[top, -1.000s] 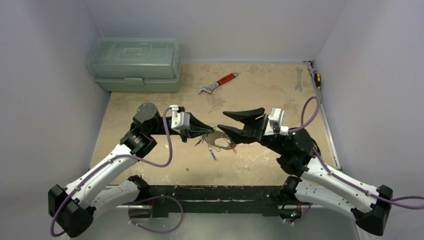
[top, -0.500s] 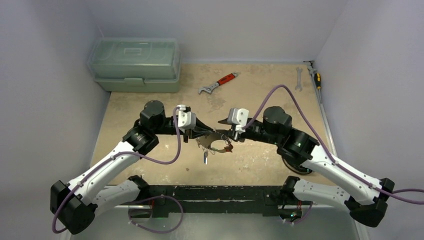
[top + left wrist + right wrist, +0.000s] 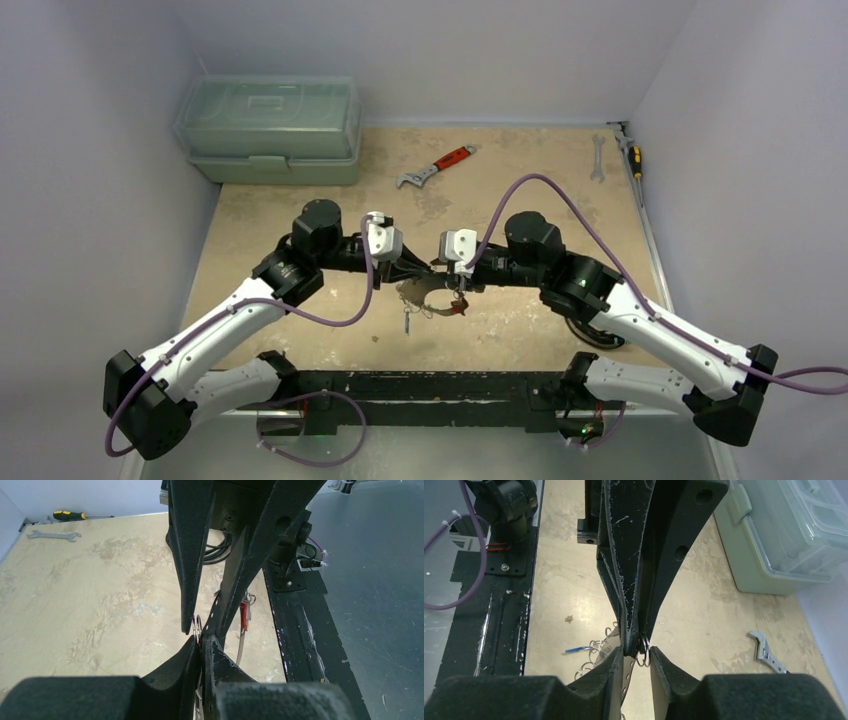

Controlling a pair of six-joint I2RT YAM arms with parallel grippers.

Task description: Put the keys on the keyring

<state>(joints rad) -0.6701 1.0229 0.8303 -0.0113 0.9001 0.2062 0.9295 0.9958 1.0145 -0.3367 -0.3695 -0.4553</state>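
Grippers meet tip to tip mid-table. Left gripper (image 3: 202, 644) is pinched on the keyring (image 3: 431, 297), which hangs near-side between both. Right gripper (image 3: 636, 655) is narrow around a small ring (image 3: 642, 651), grip unclear. Keys (image 3: 407, 321) dangle below.

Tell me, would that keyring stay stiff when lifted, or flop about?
The keyring probably keeps its shape: pinched by the left gripper, its loop juts out without drooping. The keys likely swing freely; one hangs straight down. Being thin metal, it seems light and might slip.
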